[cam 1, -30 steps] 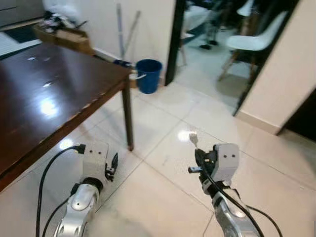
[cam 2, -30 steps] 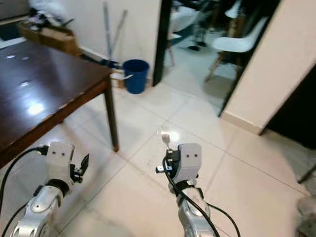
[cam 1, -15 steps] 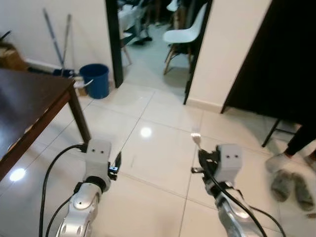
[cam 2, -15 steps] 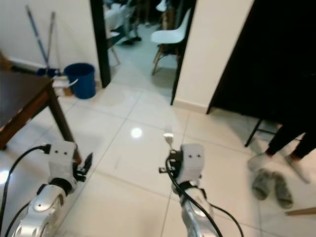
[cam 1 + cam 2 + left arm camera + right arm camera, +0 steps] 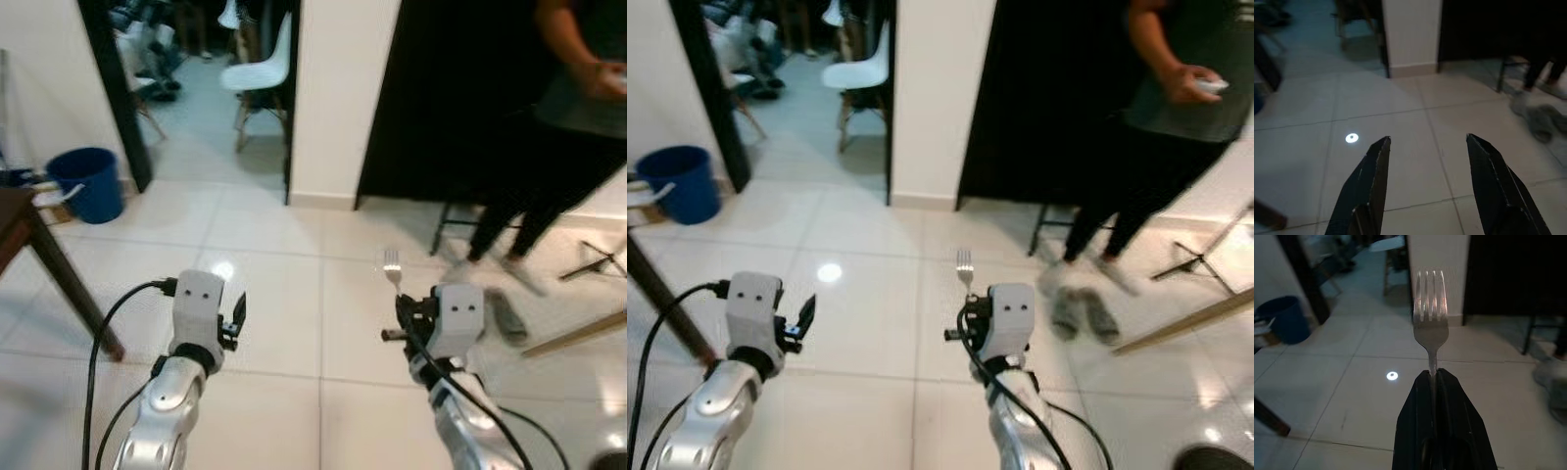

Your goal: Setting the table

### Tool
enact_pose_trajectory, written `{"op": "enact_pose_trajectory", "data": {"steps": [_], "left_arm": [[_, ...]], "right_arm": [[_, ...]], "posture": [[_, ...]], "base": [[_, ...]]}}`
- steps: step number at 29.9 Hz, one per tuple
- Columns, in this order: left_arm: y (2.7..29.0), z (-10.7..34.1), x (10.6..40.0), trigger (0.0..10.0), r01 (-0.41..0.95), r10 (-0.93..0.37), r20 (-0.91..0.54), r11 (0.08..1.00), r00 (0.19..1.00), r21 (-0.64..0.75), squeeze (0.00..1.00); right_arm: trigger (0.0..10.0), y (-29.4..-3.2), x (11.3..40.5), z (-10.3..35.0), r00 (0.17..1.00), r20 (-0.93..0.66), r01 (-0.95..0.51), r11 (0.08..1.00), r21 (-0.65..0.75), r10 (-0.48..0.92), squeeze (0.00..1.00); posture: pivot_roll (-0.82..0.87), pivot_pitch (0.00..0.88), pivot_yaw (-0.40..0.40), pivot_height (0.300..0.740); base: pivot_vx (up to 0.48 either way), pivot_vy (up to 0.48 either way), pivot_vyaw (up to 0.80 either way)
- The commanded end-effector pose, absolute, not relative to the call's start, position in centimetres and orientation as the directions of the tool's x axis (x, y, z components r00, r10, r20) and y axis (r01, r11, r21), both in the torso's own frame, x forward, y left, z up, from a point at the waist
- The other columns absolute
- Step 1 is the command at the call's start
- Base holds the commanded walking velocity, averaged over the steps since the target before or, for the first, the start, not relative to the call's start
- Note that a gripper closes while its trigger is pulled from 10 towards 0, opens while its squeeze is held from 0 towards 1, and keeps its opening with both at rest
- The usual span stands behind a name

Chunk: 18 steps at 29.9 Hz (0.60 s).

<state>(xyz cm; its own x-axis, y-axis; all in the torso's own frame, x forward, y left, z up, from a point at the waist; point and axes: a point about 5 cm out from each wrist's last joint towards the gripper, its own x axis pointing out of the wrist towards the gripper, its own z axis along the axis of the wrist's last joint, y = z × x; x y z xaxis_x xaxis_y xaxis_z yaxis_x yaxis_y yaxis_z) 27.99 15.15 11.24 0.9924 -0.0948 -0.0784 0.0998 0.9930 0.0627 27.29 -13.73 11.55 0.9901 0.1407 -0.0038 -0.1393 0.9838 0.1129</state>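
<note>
A silver fork (image 5: 392, 266) points forward, about level, held by its handle in my right gripper (image 5: 403, 305), which is shut on it; the right wrist view shows the fork (image 5: 1430, 323) reaching out of the closed black fingers (image 5: 1420, 416). My left gripper (image 5: 238, 315) hangs at the same height over the pale floor tiles, open with nothing between its fingers (image 5: 1369, 186). A corner and leg of the dark wooden table (image 5: 59, 279) sit at the far left.
A person in dark clothes (image 5: 549, 127) stands at the right beside a dark doorway. A white chair (image 5: 260, 69) stands in the room beyond an open doorway. A blue bucket (image 5: 86, 182) sits by the left wall. A slanted wooden table leg stands at right.
The whole view has swung to the right: the table has slid out to the left edge and the person and dark doorway have come in. Both grippers keep their pose, the fork still held.
</note>
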Motion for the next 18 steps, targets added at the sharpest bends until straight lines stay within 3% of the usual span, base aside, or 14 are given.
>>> {"op": "enact_pose_trajectory", "data": {"steps": [1, 18], "left_arm": [[15.27, 10.9, 27.9, 10.0, 0.096, -0.09, -0.097, 0.994, 0.991, 0.058, 0.0], [15.32, 10.96, 28.1, 10.0, 0.095, -0.089, -0.096, 0.993, 0.991, 0.063, 0.0]], "right_arm": [[10.0, -13.74, 27.23, 11.35, 0.99, -0.013, -0.14, 0.983, 0.118, 0.143, 0.0], [10.0, -13.7, 27.39, 11.37, 0.99, -0.01, -0.141, 0.983, 0.116, 0.143, 0.0]], "posture": [[-0.03, 0.0, 0.051, 0.74], [-0.03, 0.0, 0.053, 0.74]], "base": [[0.0, 0.0, -0.78], [0.0, 0.0, -0.78]]}}
